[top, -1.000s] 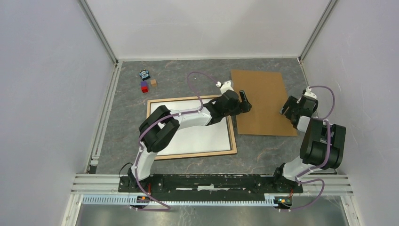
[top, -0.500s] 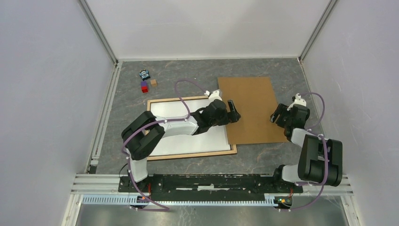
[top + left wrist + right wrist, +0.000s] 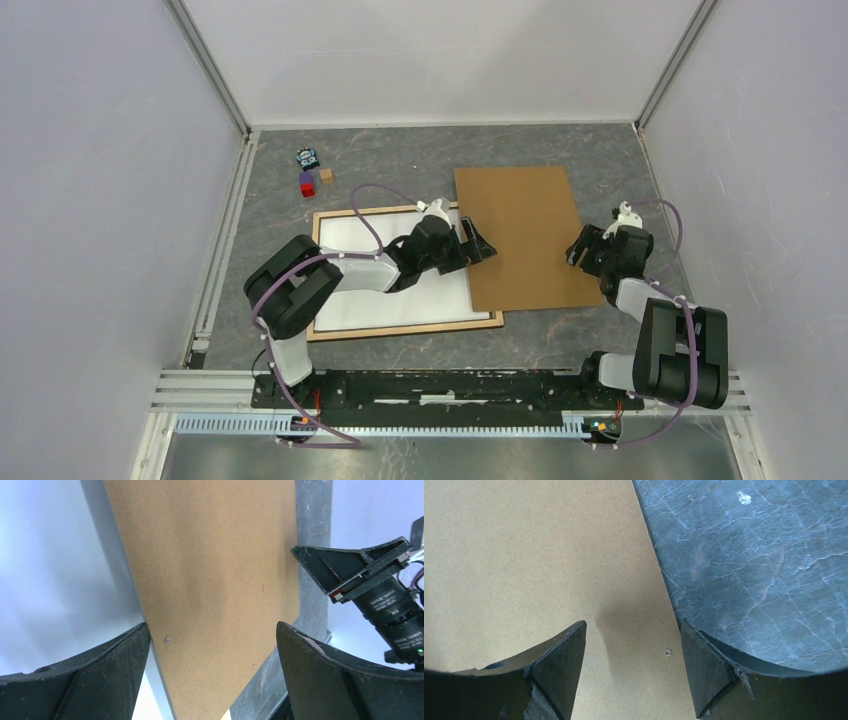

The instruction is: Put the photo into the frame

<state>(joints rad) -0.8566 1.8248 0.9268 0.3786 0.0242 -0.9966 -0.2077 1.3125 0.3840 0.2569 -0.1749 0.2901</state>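
Observation:
The frame [image 3: 400, 327] lies back up on the table, its light wood rails around the white photo [image 3: 400, 300]. The brown backing board [image 3: 525, 220] lies flat to its right, its left edge over the frame's right rail. My left gripper [image 3: 478, 245] is open, low over the board's left edge. In the left wrist view [image 3: 211, 630] the board [image 3: 210, 555] runs between its jaws, with the white photo [image 3: 50, 555] to the left. My right gripper [image 3: 577, 252] is open at the board's right edge. Its jaws [image 3: 633, 625] straddle that edge of the board [image 3: 524, 555].
A small blue and black object [image 3: 307, 158], a red and purple block [image 3: 306, 184] and a brown cube [image 3: 327, 174] sit at the back left. White walls close in the grey marbled table [image 3: 400, 160] on three sides.
The brown board has slid left and now overlaps the frame's right rail. Both grippers have moved left with it, still open at its two side edges.

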